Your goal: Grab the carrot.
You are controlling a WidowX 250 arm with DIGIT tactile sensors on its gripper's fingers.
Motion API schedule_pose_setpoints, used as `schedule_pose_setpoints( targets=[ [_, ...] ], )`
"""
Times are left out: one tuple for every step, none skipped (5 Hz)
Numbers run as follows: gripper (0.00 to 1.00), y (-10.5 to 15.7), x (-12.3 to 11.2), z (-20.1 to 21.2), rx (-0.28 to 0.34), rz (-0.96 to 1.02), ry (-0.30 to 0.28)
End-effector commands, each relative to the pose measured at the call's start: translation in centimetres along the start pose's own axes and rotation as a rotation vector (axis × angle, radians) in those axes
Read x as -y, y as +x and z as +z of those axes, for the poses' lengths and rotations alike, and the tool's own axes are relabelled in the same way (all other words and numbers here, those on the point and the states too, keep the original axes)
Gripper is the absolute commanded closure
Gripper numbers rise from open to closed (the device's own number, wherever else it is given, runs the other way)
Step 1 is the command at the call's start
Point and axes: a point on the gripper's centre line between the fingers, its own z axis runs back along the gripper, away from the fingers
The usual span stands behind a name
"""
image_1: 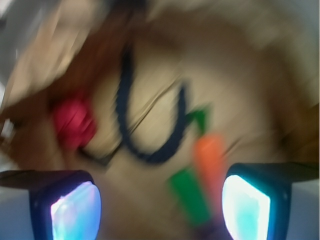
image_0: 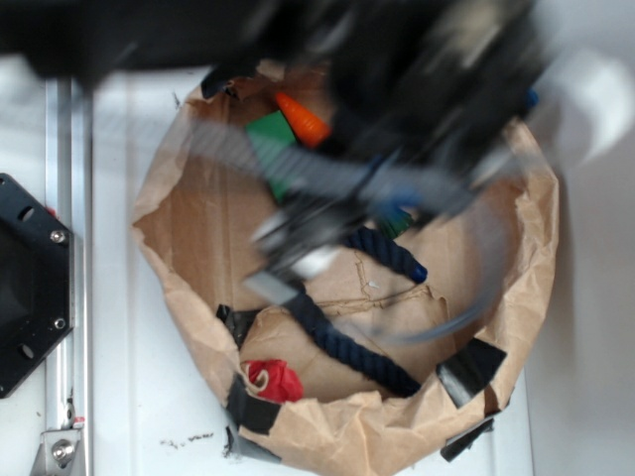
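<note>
The gripper [image_1: 160, 200] is hanging blurred above the paper bowl [image_0: 189, 238], its fingers [image_1: 75, 207] standing wide apart and holding nothing. The carrot [image_1: 210, 162] is lying well below them, nearer the right finger, just beside the green block [image_1: 191, 195]. A dark rope [image_0: 347, 347] is curling across the bowl floor, and a red scrap [image_0: 275, 380] is sitting near the rim.

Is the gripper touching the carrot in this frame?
No. In the blurred wrist view the carrot lies well below the right pad, jaws wide.
</note>
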Motion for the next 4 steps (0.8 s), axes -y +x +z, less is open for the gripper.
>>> schedule_pose_setpoints(
  targets=[
    [0.0, 0.3, 0.0, 1.7, 0.042, -0.007, 0.043],
    [0.0, 0.3, 0.0, 1.7, 0.042, -0.007, 0.043],
    [0.0, 0.2, 1.4, -1.3, 0.025, -0.076, 0.054],
    [0.0, -0.4, 1.5, -3.8, -0.002, -0.098, 0.062]
  ],
)
